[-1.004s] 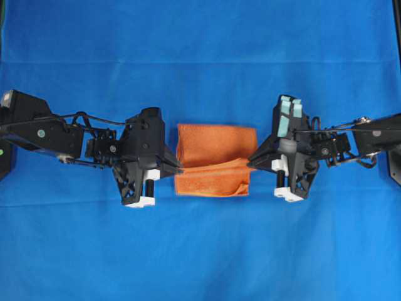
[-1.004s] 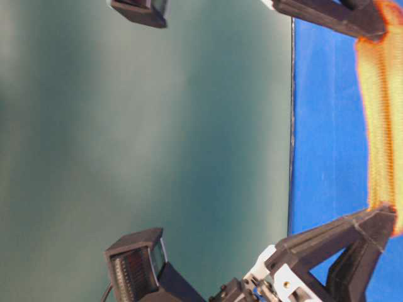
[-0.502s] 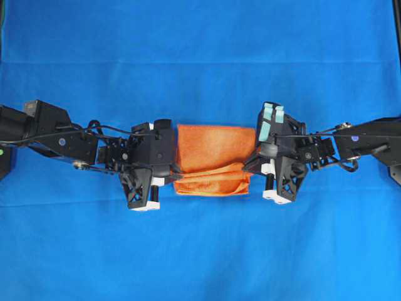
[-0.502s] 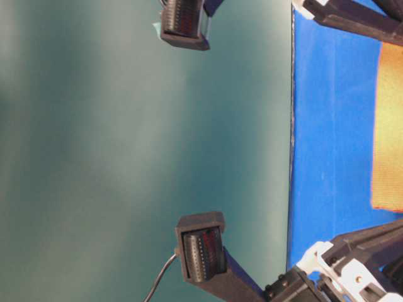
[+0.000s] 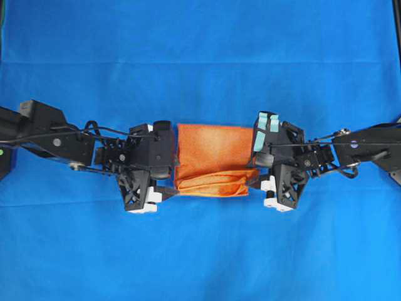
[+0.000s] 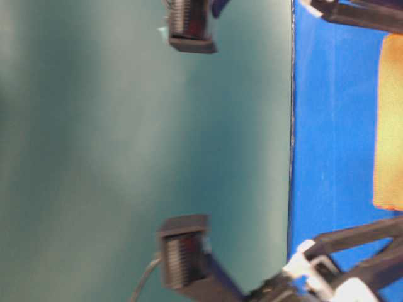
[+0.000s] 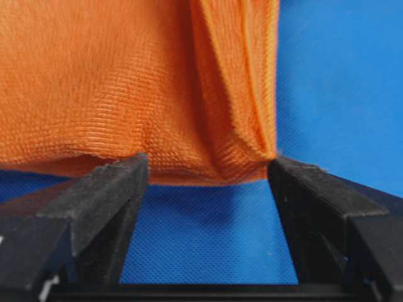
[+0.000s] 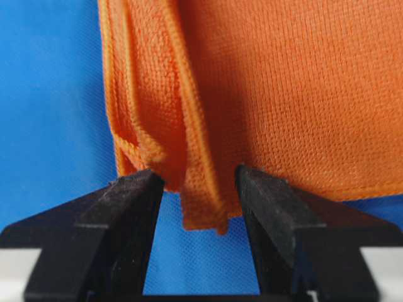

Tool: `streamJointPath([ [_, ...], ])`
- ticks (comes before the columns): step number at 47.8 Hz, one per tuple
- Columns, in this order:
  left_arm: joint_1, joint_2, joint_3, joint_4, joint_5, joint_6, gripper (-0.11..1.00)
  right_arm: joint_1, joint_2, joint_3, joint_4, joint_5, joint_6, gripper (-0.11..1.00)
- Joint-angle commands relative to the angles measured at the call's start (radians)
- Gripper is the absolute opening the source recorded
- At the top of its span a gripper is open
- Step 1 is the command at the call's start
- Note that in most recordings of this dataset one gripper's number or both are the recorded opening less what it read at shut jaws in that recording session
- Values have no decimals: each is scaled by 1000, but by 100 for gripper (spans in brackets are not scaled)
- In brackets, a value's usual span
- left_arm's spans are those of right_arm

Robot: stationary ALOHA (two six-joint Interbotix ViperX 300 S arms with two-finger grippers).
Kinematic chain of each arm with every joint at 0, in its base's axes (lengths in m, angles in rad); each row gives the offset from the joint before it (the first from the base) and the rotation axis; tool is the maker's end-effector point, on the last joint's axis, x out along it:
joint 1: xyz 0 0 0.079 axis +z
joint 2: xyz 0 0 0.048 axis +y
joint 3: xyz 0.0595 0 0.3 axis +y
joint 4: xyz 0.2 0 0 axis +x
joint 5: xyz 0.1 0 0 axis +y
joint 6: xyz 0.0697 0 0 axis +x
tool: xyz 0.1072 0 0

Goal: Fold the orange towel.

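At either end of the orange towel (image 5: 213, 160), tools apart and clamping nothing, fold just laid down; next, backing clear without dragging cloth.

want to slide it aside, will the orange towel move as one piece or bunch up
Probably bunches: the orange towel is soft, its near edge already rumpled into loose folds. Its fuzzy weave would likely drag on the blue cloth. Lifted at the hem, it would likely droop.
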Motion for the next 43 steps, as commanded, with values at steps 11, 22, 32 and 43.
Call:
streamJointPath([
  [11, -2, -264, 28, 8, 109, 18, 71, 6, -244, -31, -25, 160, -9, 55],
  [22, 6, -459, 121, 6, 104, 92, 71, 6, -436, 0, -84, 255, -9, 55],
  [32, 18, -695, 247, 8, 20, 110, 71, 5, -630, 75, -127, 261, -9, 55],
  [43, 32, -960, 370, 8, 6, 115, 71, 2, -830, 178, -199, 256, -9, 55],
])
